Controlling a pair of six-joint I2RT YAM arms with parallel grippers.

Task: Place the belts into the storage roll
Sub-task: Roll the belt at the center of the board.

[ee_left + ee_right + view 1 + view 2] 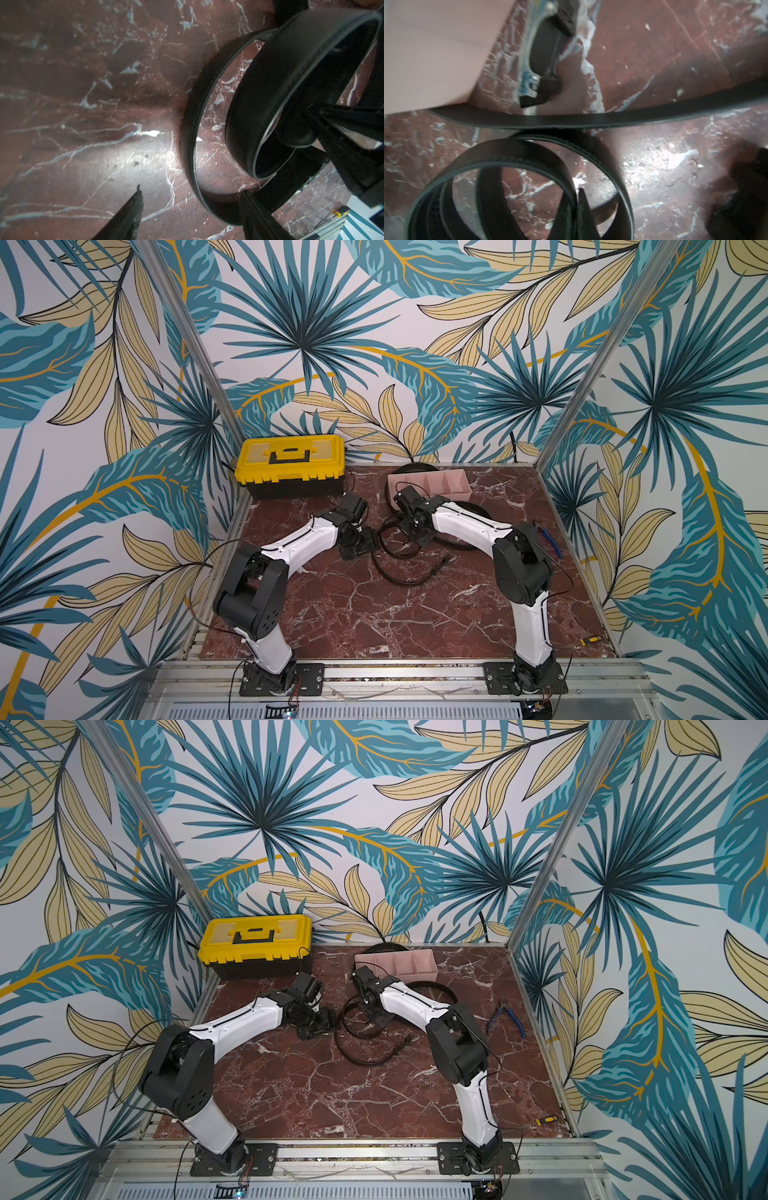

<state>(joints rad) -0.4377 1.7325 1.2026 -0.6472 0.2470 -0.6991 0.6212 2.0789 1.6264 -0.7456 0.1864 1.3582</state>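
One belt (395, 578) lies in loose black loops mid-table, between my two grippers. My right gripper (576, 207) is shut on a strap of its inner loop (512, 166), just in front of the pink storage roll (432, 485). My left gripper (191, 190) stands open low over the table, and the outer loop (191, 124) curves in beside one finger (257, 216). A second belt (612, 120) runs along the front of the storage roll (436, 52), and its buckle (546, 52) lies beside the tray. In both top views the tray's compartments look bare.
A yellow-and-black toolbox (291, 464) stands at the back left. Blue-handled pliers (505, 1011) lie near the right edge, and a small screwdriver (590, 640) lies at the front right. Aluminium frame posts stand at the table's back corners.
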